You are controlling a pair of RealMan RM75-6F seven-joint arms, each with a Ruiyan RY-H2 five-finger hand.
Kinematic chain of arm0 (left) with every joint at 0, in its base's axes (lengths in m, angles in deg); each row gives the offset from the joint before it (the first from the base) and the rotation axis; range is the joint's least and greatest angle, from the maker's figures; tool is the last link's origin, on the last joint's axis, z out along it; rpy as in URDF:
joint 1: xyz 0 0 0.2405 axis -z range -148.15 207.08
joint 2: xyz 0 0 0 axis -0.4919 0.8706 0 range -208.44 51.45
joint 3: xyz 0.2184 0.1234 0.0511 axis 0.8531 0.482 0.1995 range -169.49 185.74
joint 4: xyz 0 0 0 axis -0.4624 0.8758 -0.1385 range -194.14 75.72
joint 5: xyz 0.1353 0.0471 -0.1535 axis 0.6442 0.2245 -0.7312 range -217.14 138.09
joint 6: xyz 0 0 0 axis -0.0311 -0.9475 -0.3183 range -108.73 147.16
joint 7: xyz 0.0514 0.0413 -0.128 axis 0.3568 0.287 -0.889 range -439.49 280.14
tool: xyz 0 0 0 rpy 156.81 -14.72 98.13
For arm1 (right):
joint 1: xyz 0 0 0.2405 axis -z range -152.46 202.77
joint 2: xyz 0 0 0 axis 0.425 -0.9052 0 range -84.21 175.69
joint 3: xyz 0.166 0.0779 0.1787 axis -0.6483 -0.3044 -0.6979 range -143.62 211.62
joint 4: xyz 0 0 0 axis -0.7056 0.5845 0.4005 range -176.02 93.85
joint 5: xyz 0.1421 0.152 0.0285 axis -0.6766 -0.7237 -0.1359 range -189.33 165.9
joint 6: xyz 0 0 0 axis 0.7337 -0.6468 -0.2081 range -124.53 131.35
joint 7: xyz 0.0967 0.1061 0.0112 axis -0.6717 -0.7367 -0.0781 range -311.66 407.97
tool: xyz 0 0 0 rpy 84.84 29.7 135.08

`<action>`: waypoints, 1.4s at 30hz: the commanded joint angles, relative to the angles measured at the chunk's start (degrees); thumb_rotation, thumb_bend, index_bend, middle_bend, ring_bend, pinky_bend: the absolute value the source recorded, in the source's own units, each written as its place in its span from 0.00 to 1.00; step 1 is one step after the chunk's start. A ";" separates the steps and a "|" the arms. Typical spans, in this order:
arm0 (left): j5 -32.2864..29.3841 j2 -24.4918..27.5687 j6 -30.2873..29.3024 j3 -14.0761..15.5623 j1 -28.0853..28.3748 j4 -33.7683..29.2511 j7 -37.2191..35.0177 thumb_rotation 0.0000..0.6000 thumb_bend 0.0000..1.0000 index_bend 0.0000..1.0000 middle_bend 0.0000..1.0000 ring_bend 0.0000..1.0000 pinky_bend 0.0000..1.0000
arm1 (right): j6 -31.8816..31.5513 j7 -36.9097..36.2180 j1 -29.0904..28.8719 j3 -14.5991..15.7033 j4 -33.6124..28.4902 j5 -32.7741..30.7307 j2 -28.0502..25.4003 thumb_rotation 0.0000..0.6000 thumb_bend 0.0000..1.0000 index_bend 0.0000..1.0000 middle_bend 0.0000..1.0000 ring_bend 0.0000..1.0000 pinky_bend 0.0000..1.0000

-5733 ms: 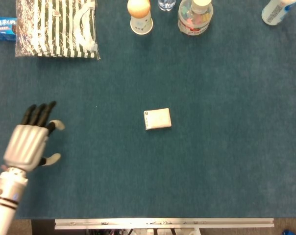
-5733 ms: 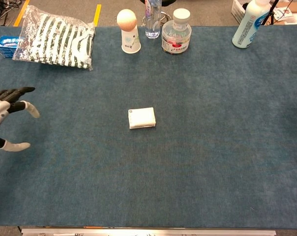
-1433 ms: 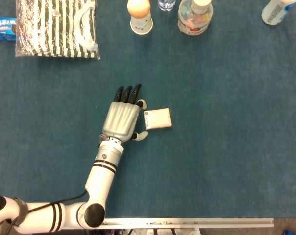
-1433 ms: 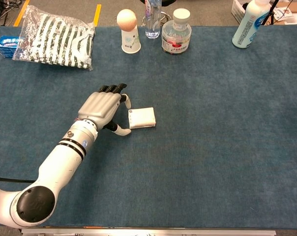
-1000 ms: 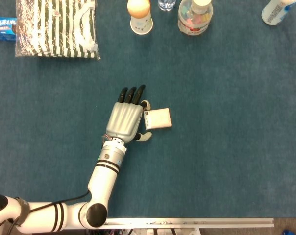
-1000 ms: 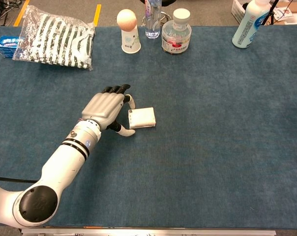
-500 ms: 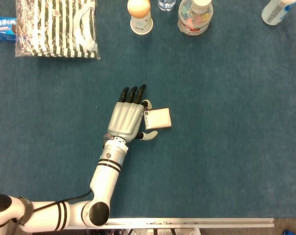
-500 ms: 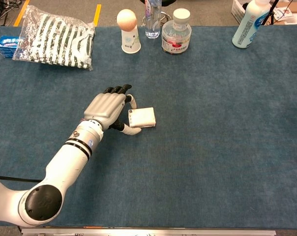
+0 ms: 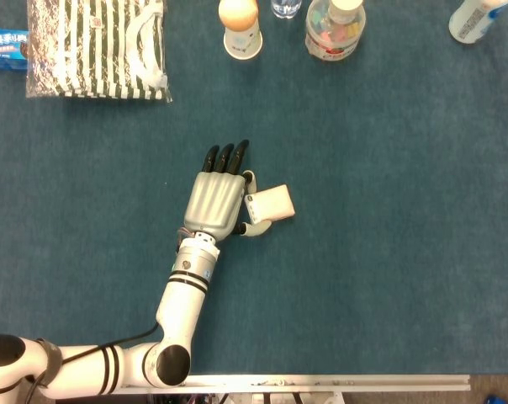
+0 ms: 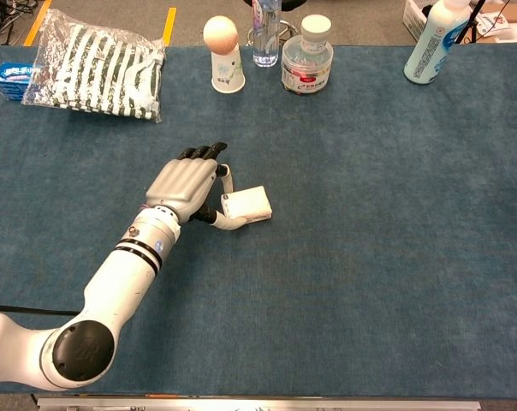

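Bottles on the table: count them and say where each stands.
3, all along the far edge: a clear bottle behind the cup, a squat capped one beside it, and a white bottle at the far right. More may lie out of frame.

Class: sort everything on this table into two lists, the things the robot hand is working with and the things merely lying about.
In use: left robot hand; small white box, pinched at its left edge.

Lying about: striped bag; blue packet; paper cup with ball; clear jar; white bottle.
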 commanded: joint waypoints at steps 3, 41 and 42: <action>0.31 -0.03 -0.13 0.11 -0.12 0.01 -0.10 0.67 0.14 0.50 0.00 0.00 0.00 | 0.03 0.02 -0.01 0.01 0.00 0.01 0.01 1.00 0.00 0.35 0.27 0.04 0.12; 1.68 1.22 0.64 0.67 -0.69 -1.62 -1.63 0.90 0.14 0.43 0.00 0.00 0.00 | 0.47 0.39 -0.20 -0.02 0.02 -0.41 0.22 1.00 0.00 0.35 0.27 0.04 0.12; 1.79 1.24 0.67 0.71 -0.69 -1.63 -1.69 0.90 0.14 0.40 0.00 0.00 0.00 | 0.48 0.40 -0.21 -0.02 0.03 -0.41 0.23 1.00 0.00 0.35 0.27 0.04 0.12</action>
